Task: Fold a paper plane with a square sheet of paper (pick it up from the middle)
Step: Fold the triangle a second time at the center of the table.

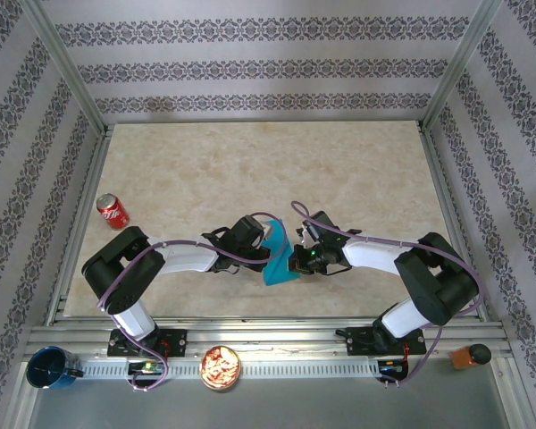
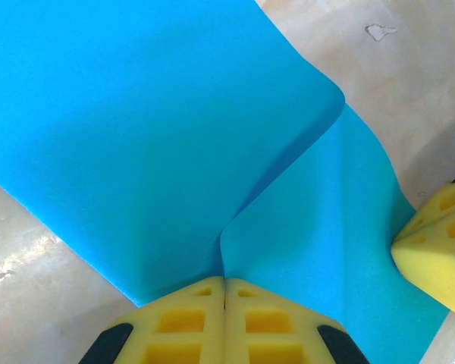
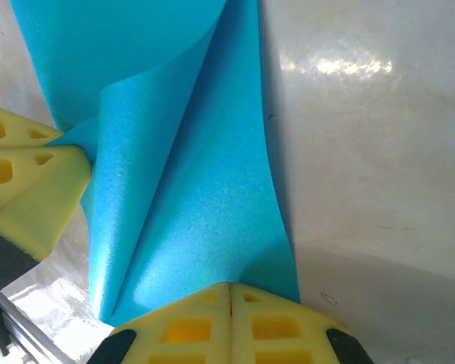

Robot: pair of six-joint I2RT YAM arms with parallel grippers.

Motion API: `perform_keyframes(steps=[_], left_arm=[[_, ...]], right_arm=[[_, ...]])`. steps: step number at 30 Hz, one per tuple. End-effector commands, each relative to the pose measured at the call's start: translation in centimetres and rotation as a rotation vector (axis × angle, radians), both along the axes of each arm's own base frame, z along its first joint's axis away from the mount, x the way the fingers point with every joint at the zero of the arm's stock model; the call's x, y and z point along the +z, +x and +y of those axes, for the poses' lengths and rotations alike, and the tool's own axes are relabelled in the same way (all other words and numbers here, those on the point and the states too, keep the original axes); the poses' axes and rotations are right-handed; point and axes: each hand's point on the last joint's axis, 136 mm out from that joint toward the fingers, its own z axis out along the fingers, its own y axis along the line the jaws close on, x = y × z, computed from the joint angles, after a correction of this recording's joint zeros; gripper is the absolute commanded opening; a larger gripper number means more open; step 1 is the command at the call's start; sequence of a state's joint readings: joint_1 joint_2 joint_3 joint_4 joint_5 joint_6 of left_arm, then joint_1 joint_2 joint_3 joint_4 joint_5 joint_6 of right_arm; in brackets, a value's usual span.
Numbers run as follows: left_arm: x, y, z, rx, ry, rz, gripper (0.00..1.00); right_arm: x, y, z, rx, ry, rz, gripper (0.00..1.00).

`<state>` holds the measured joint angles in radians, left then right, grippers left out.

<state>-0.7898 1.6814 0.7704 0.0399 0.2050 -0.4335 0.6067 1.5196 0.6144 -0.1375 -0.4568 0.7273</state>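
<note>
Beige tabletop, left gripper, right gripper pinching half-hidden paper

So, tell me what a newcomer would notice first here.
The bright turquoise sheet of paper, buckled into a loose fold, is held between both arms near the front of the table. The left gripper and right gripper each pinch an edge with yellow fingers shut. A red soda can sits by its left edge.

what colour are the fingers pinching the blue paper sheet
Bright yellow foam fingers, clearest in left wrist view.
</note>
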Motion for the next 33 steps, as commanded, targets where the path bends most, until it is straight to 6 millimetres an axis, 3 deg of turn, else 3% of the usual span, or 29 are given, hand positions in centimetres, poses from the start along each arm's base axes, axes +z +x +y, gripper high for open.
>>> perform_keyframes(steps=[1,10,22,33], left_arm=[[-1.6,-0.3,1.1,0.011,0.034,0.029,0.0],[-1.6,-0.3,1.1,0.011,0.035,0.03,0.0],[-1.6,-0.5,1.4,0.015,0.044,0.03,0.0],[-1.8,-0.6,1.7,0.019,0.051,0.033,0.0]], right_arm=[[1.6,1.2,0.8,-0.06,0.063,-0.044,0.06],[3.5,3.0,3.5,-0.131,0.259,-0.058,0.01],[2.7,3.1,4.9,-0.112,0.295,-0.006,0.01],[1.8,3.1,4.7,-0.124,0.282,0.002,0.0]])
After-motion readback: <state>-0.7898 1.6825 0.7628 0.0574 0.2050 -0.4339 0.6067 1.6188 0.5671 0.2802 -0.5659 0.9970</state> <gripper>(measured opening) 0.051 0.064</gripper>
